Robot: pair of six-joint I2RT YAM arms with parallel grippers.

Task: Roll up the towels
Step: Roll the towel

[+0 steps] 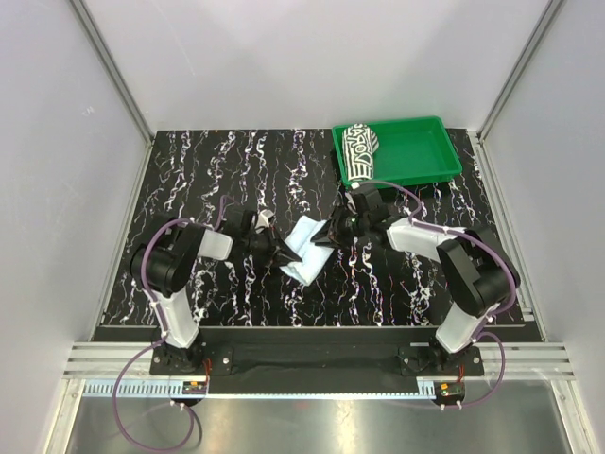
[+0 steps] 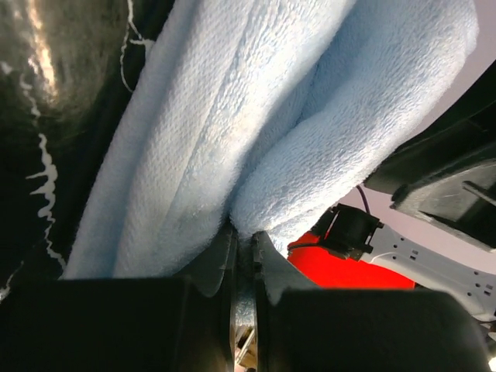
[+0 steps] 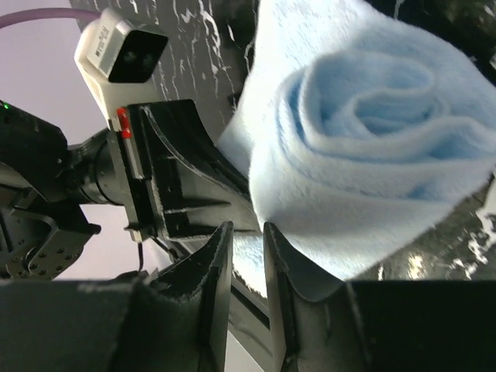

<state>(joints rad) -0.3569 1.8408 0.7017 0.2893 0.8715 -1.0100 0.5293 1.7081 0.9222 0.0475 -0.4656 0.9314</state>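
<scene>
The pale blue towel (image 1: 302, 250) lies partly rolled at the middle of the table, between both grippers. My left gripper (image 1: 282, 253) is shut on its left end; in the left wrist view the fingers (image 2: 244, 236) pinch a fold of the blue cloth (image 2: 232, 116). My right gripper (image 1: 327, 234) is slightly open at its right end; in the right wrist view the rolled spiral of the towel (image 3: 364, 147) shows, with no cloth held between the jaws of the gripper (image 3: 248, 231). The black-and-white patterned towel (image 1: 359, 151) lies rolled up in the green tray (image 1: 425, 156).
The green tray stands at the back right of the black marbled table (image 1: 236, 170). White walls and metal rails close in the sides. The left gripper's body and camera (image 3: 124, 54) are close in front of the right wrist.
</scene>
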